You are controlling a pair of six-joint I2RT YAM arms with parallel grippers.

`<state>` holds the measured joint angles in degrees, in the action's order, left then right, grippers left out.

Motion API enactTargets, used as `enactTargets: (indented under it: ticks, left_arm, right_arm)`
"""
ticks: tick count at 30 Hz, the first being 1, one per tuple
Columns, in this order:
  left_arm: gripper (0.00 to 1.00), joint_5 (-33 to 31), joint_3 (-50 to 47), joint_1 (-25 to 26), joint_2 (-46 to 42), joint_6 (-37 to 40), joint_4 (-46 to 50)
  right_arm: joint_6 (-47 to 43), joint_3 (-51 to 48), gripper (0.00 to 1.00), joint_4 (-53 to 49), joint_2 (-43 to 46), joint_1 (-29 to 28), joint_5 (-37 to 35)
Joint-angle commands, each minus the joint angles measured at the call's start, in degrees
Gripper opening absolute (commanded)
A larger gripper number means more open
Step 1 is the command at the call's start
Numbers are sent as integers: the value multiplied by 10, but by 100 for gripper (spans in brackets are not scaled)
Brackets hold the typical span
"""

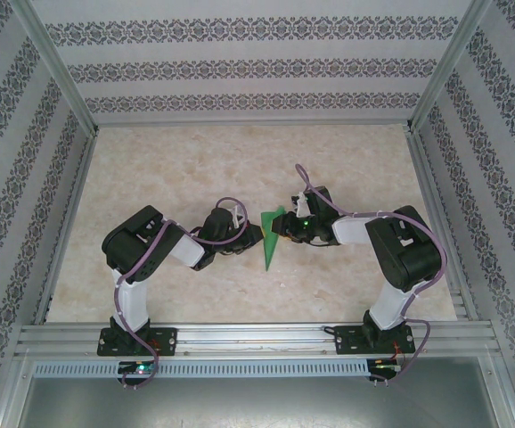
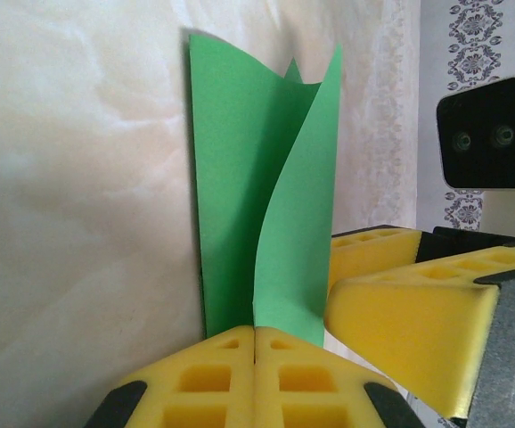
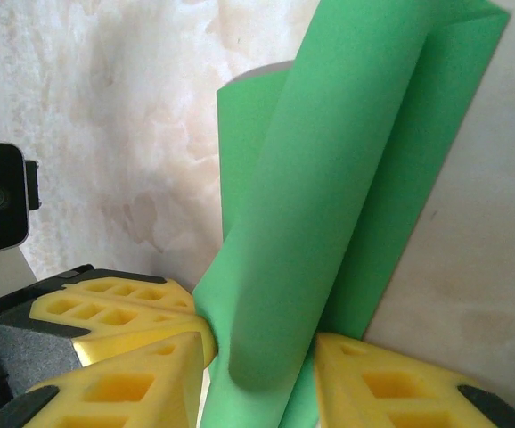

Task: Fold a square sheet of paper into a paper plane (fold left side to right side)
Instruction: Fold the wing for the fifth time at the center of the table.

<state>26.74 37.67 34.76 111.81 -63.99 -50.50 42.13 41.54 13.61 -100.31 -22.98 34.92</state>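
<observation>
- Left fingers (image 2: 195,379) of mine clench the green sheet of paper (image 2: 231,178) by its near edge; it rises from them over the table (image 2: 61,178).
- My right fingers (image 3: 391,388) stand parted with its curled flap between them; pressing or not, I cannot tell.

- Even, diffuse light from above fills the top view. Shadows on the beige marbled table (image 1: 186,169) are faint and soft-edged.
- The wide lens splays the grey patterned walls (image 1: 8,134) outward toward the corners, and colours look slightly washed out.
- Left wrist view: the bright green sheet of paper (image 2: 240,178) is crisp. The table beside it is pale and nearly blown out, and the yellow foam pads of the left hand (image 2: 255,366) are soft so near the lens.
- Right wrist view: the paper's nearest curl blurs by the right hand (image 3: 257,383). A grey shadow edges its upper left corner.
</observation>
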Motion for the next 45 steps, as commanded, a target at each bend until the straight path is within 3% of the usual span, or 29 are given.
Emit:
enactTargets:
  ticks: [1,23,36,45]
  left_arm:
    - [1,-27,-5,-2,25,38,60]
    - [1,-24,4,-2,25,47,73]
    - [1,-21,7,-2,31,47,70]
    - [1,-24,6,-2,31,46,71]
  right_arm:
    - [0,-8,38,8,7,4,-12]
    - [-5,-12,32,-8,23,8,-16]
    - [-10,-19,33,-20,50,19,-16]
    - [-23,15,15,-39,39,14,-1]
